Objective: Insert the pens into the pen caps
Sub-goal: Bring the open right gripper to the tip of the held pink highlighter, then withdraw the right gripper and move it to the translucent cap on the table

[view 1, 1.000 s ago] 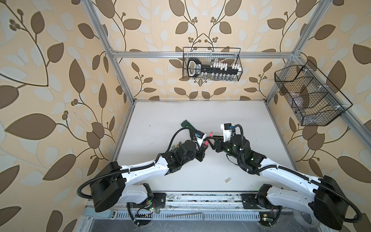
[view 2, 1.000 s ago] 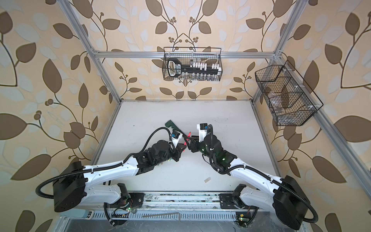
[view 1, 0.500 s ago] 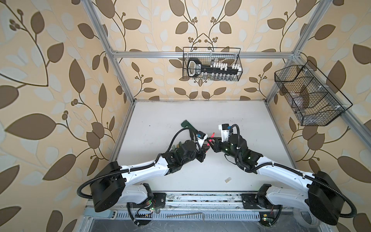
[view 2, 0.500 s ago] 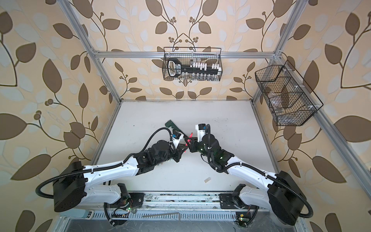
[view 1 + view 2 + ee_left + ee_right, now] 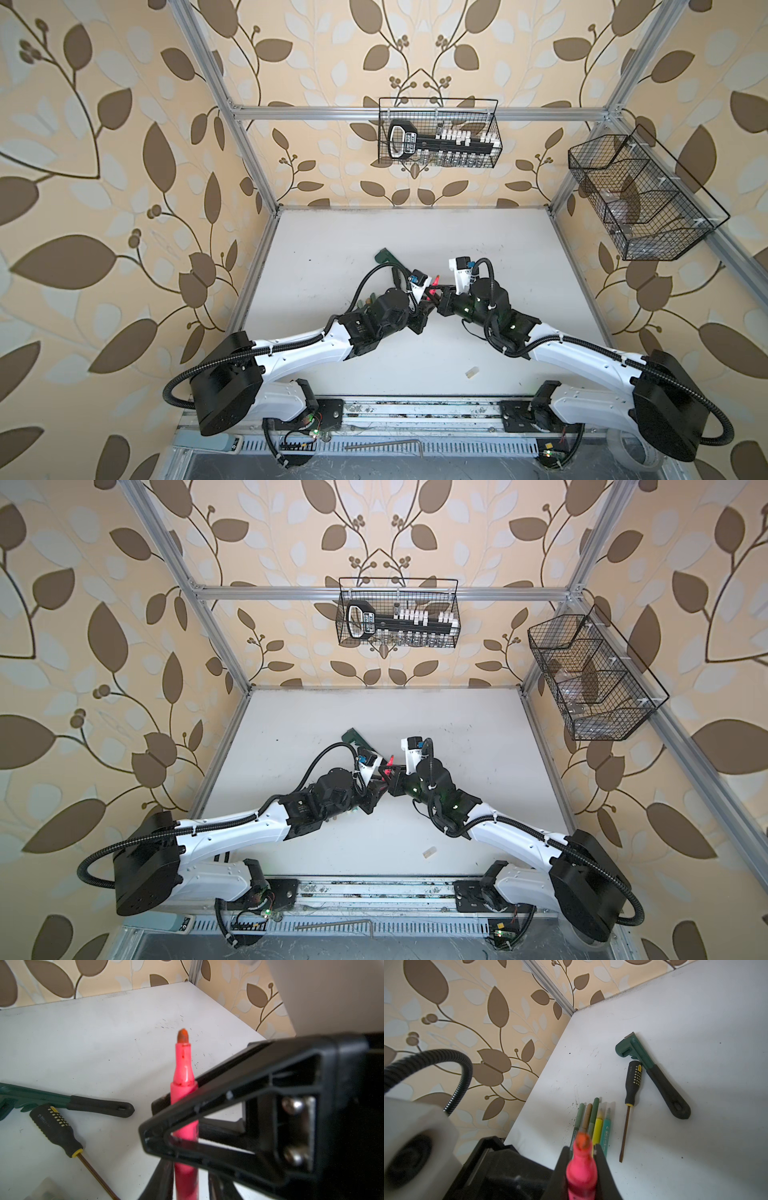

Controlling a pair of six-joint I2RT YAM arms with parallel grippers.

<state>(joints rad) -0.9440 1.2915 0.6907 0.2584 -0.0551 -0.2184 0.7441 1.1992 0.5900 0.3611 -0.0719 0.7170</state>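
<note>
Neon-pink plastic marker (image 5: 184, 1076) is off the white tabletop (image 5: 332, 249), held above its middle where both arms meet. Felt tip is bare and stained orange. Right hand (image 5: 581, 1153) is clamped on the barrel just behind the tapered neck, one black finger each side. Left hand (image 5: 187, 1178) sits further down the same barrel with jaws narrowly parted: a sliver of white shows between marker and one finger.

Five more lie flat side by side, left of centre: grey-green marker (image 5: 579, 1113), gold-brown marker (image 5: 588, 1115), dark green marker (image 5: 595, 1109), bright yellow marker (image 5: 599, 1128), teal green marker (image 5: 606, 1128). Yellow and teal show bare tips.

Just beside them is a black-handled screwdriver with yellow trim (image 5: 632, 1084), its handle end touching a dark green wrench with black grip (image 5: 652, 1076).

One pale translucent beige cap (image 5: 472, 372) lies alone near the front edge, right of centre.
</note>
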